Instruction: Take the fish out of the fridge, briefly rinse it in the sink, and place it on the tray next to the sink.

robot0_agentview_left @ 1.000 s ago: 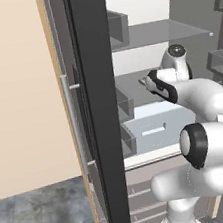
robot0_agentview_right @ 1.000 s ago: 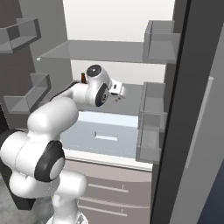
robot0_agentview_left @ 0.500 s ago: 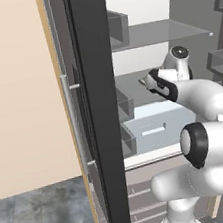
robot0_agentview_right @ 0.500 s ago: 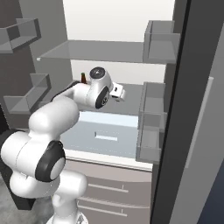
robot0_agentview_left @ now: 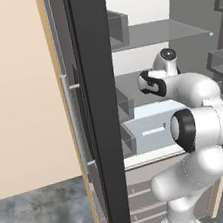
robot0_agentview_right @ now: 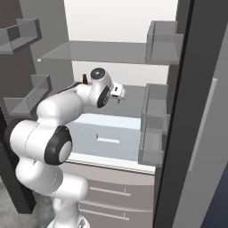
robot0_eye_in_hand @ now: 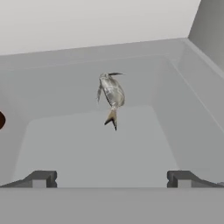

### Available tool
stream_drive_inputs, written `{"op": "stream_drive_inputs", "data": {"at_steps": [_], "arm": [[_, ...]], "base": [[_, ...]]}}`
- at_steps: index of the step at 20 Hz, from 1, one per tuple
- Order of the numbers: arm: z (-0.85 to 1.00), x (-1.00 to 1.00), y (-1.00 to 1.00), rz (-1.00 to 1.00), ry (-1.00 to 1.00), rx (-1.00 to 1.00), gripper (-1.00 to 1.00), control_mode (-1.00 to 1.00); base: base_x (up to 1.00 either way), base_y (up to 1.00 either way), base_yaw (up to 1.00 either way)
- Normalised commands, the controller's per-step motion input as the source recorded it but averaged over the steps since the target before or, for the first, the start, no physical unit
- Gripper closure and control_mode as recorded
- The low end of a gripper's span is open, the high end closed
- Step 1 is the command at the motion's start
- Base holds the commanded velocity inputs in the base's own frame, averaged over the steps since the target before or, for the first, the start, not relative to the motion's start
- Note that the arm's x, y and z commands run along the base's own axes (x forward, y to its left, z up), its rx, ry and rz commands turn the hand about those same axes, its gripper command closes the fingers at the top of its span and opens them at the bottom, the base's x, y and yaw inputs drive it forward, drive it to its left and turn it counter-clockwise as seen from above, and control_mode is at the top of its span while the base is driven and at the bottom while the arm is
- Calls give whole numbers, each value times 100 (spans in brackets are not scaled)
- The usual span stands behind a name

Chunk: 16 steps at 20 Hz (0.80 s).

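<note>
The fish (robot0_eye_in_hand: 111, 94) lies on a grey shelf (robot0_eye_in_hand: 87, 144) inside the fridge (robot0_agentview_right: 133, 53), toward the back, near the pale rear wall. In the hand view its silvery body points away from the camera and its forked tail points toward it. Nothing touches it.

The tool (robot0_eye_in_hand: 111, 179) stands short of the fish, well apart from it, with its two dark fingertips (robot0_eye_in_hand: 41, 178) spread wide and nothing between them. The fish sits roughly midway between the two tips in that view, farther in.

At the left edge of the hand view a small dark brown round thing (robot0_eye_in_hand: 1, 120) is cut off by the frame; what it is cannot be told there. In the right base view a small dark bottle (robot0_agentview_right: 84, 79) stands on the same shelf, just behind the wrist.

The white arm (robot0_agentview_right: 62, 111) reaches into the open fridge above a pale blue drawer (robot0_agentview_right: 107, 138). A glass shelf (robot0_agentview_right: 98, 52) spans the compartment overhead, and grey door bins (robot0_agentview_right: 153, 116) hang on the right. In the left base view the dark door (robot0_agentview_left: 103, 109) stands open edge-on, its silver bar handle (robot0_agentview_left: 72, 124) on the outer face.
</note>
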Motion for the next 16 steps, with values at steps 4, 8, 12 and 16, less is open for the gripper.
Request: {"op": "stream_drive_inputs", "data": {"at_steps": [4, 8, 12, 16], "arm": [[-4, 27, -1, 0, 0, 0, -100, -100], [-26, 2, -9, 0, 0, -1, -100, -100], [-25, 2, -2, 0, 0, 0, -100, -100], [-22, 4, -1, 0, 0, 0, -100, -100]], "base": [[0, 0, 0], [0, 0, 0], [0, 0, 0], [0, 0, 0]]}}
